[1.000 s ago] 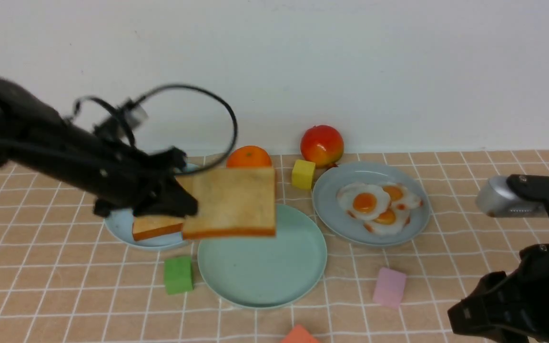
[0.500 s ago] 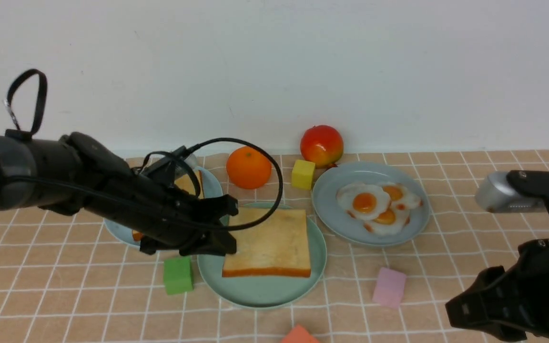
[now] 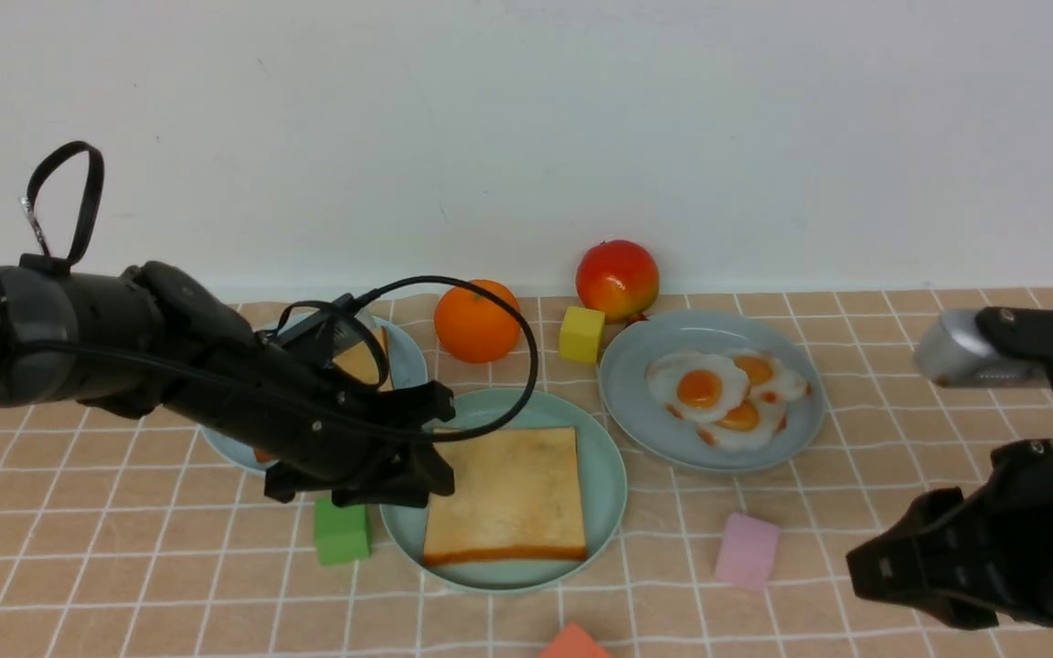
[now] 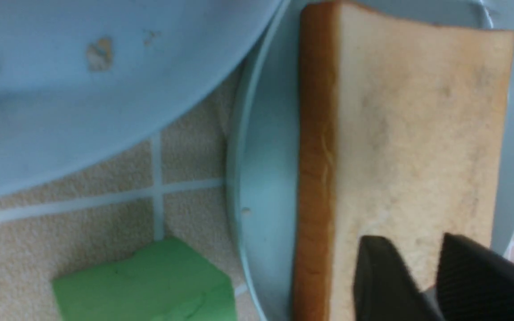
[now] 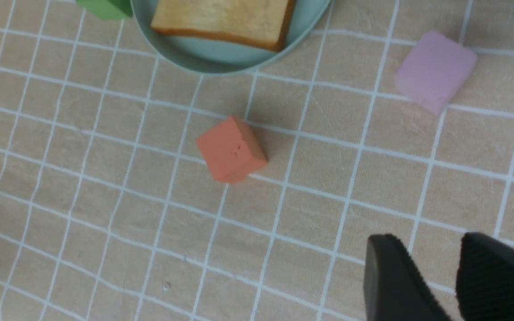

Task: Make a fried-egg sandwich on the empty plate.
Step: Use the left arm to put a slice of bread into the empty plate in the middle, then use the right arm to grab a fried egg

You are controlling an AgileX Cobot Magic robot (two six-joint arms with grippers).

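My left arm [image 3: 170, 366] lies low over the bench [image 3: 764, 603], left fingers [image 4: 382, 276] slightly parted above the toast slice [image 3: 506, 489] on the plate [image 3: 601, 475]; right fingers [image 5: 395, 276] likewise, both empty.

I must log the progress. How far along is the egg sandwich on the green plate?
Done: one toast slice lies flat on the mint-green plate. In hand: the left gripper sits at its edge; grip unclear. Left: a fried egg, then the second toast slice. The right gripper holds nothing.
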